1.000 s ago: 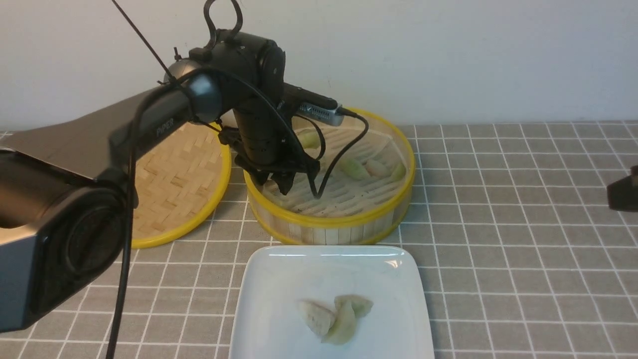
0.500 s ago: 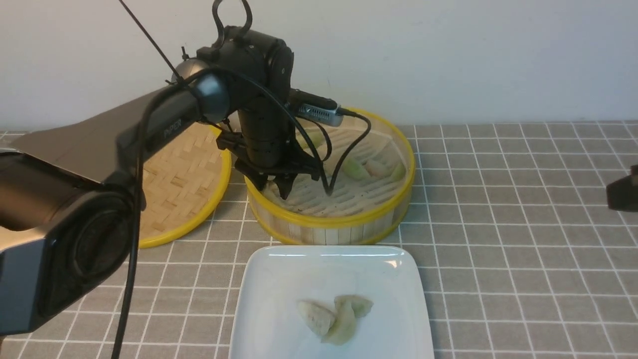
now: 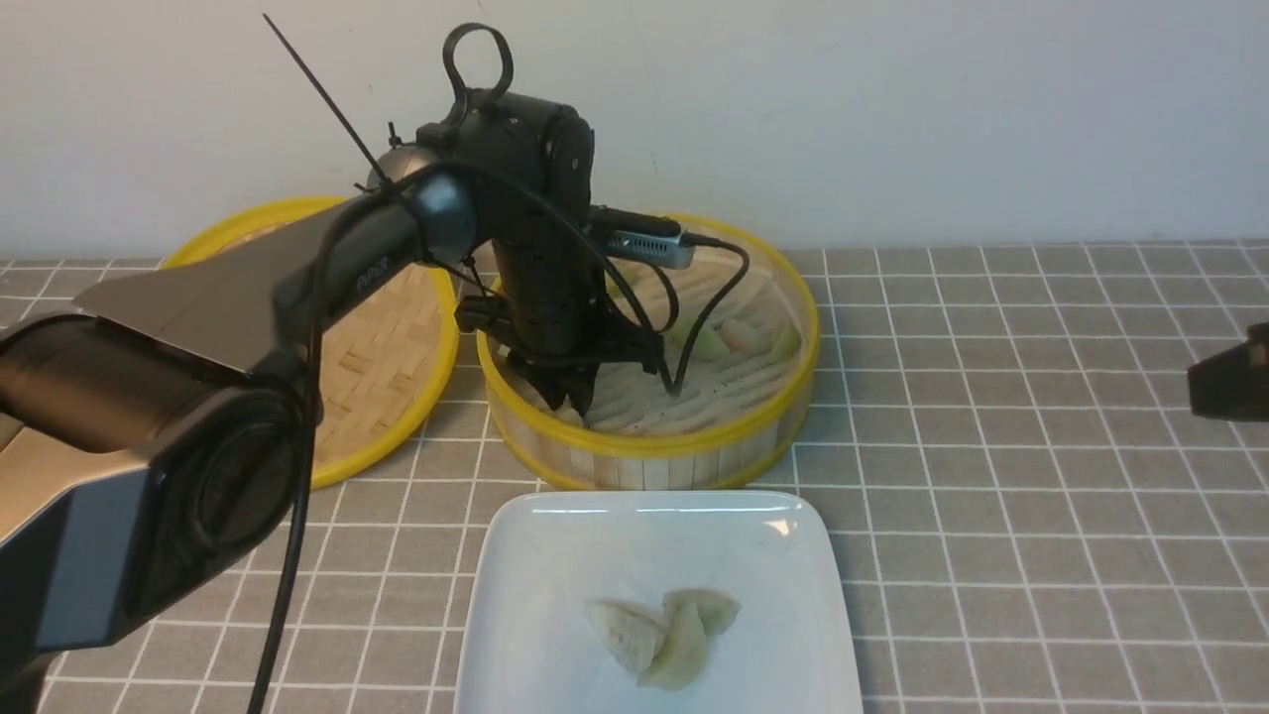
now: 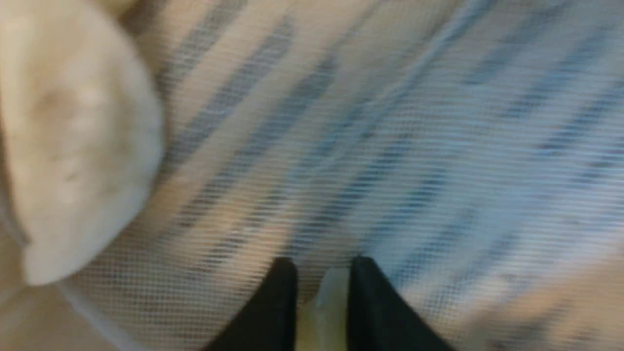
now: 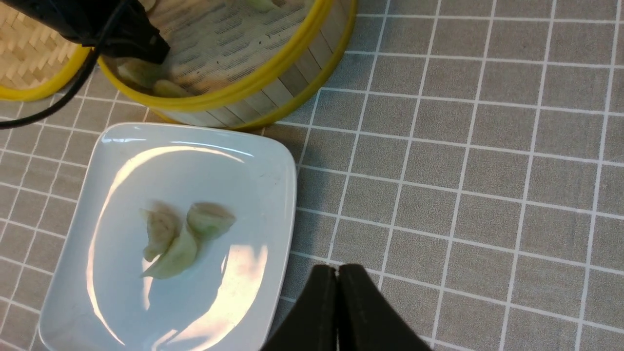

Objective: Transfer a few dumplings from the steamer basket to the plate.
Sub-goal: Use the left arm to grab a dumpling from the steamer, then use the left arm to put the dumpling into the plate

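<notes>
On white plate (image 3: 555, 555), three pale-green pleated dumplings (image 3: 664, 630)

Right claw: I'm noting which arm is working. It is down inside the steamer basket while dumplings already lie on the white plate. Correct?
No: the left claw is the one down inside the steamer basket, closed on a dumpling. The right claw is shut, off to the side. The front view shows it. The white plate does already hold dumplings.
</notes>
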